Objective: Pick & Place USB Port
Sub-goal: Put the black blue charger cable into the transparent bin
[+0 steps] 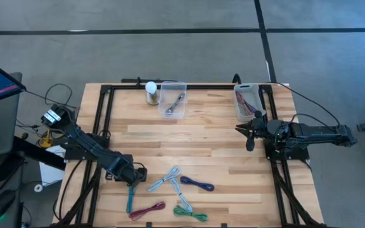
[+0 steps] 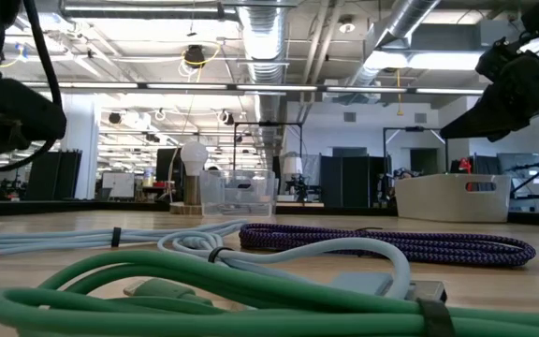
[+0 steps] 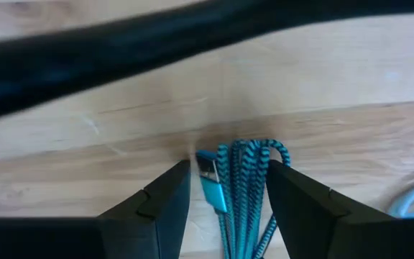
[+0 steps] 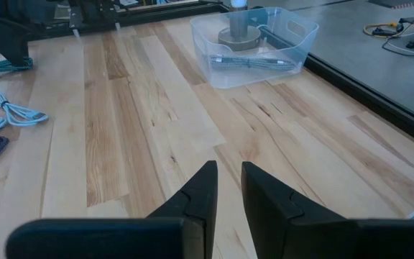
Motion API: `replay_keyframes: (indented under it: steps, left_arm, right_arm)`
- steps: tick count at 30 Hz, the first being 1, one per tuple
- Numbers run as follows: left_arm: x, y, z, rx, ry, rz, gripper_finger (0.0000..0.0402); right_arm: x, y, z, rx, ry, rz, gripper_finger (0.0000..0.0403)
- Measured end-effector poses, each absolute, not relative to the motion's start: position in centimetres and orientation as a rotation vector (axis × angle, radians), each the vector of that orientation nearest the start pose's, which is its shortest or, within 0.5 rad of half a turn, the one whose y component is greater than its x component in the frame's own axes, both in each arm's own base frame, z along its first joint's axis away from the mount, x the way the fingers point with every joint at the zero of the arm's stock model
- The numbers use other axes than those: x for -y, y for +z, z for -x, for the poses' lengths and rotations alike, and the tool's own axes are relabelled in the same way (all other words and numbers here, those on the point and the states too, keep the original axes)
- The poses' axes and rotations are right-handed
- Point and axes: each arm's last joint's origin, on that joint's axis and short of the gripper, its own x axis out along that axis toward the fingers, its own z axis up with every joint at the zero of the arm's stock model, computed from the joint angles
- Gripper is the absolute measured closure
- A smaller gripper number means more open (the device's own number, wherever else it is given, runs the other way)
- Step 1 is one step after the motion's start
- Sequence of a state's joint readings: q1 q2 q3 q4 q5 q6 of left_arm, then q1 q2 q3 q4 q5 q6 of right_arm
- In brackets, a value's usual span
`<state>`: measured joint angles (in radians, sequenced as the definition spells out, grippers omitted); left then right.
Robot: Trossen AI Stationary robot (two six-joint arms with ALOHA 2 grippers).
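Left gripper (image 3: 225,188) low at table's 7 o'clock, fingers about half open and closing either side of the teal cable (image 3: 239,194). Wrist view doesn't show pads touching it, so not gripped as far as I can tell. Cable lies flat on the wood, between the fingers. Top of that view blocked by a blurred dark bar, can't tell what it is. Cable's lower part cut off by frame edge.

Teal cable: braided, teal w/ black weave, folded into a tight bundle of parallel strands, loop end at far side, blue-tipped USB plug w/ metal shell on one side of the bundle. In high view it's a thin teal strip (image 1: 130,196) sticking out from under the gripper toward 6 o'clock, plug not readable there.

Other cables near 6 o'clock: light blue cable (image 1: 165,180), purple cable (image 1: 198,184), red cable (image 1: 147,211), green cable (image 1: 189,213). Low view: green cable fills foreground, blurred, red one cut off at edge.

Right gripper (image 4: 228,188) waits at table's 3 o'clock, above bare wood, fingers nearly together w/ a thin gap, nothing between them.

Clear bin (image 1: 172,99) at 12 o'clock, holds a grey cable, hard to make out. White bin (image 1: 248,101) toward 1 o'clock, contents partly hidden by its wall. Bulb on stand (image 1: 151,92) just beside clear bin.
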<state>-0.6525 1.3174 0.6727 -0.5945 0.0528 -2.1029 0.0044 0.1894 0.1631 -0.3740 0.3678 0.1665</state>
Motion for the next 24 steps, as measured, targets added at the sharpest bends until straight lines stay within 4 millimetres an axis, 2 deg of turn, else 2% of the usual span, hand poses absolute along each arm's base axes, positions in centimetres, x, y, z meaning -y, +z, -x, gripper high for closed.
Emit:
replay_keyframes:
  steps: [7, 18, 24]
  left_arm:
    - [13.20, 16.41, -17.01, -1.243, 0.807, 1.390, 0.0233]
    - [13.39, 16.46, -17.24, -1.235, 0.778, 1.406, 0.0372]
    - [13.42, 16.49, -17.31, -1.224, 0.766, 1.412, 0.0368]
  right_arm:
    - [1.00, 16.98, -9.45, -0.364, -0.390, -0.088, 0.0345]
    - [1.00, 16.98, -9.45, -0.364, -0.390, -0.088, 0.0345]
    - [1.00, 16.98, -9.45, -0.365, -0.390, -0.088, 0.0345]
